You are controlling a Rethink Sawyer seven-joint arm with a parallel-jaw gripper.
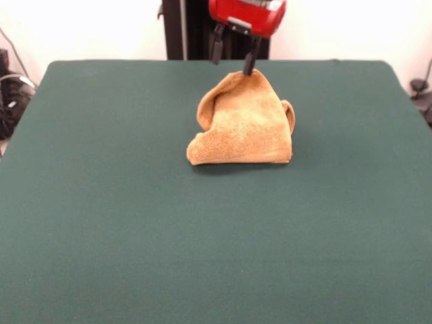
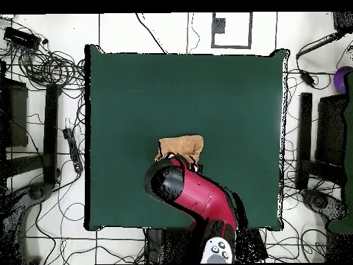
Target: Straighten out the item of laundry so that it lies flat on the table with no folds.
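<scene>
The item of laundry (image 1: 243,125), a golden-orange terry towel, stands bunched in a tent shape on the far middle of the green table (image 1: 121,223). Its peak rises to the gripper (image 1: 233,57) and touches the right-hand finger (image 1: 250,64). The other finger (image 1: 217,44) hangs apart from the cloth, so the gripper looks open. The towel's lower edge rests on the felt, with a fold curling on its left side. In the overhead view the towel (image 2: 180,145) shows just beyond the red arm (image 2: 196,193), which hides the gripper and the towel's near part.
Wide bare green felt (image 2: 207,90) surrounds the towel on all sides. Cables and stands (image 2: 48,69) lie on the floor beyond the table's edges. The black pedestal (image 1: 185,30) stands behind the far edge.
</scene>
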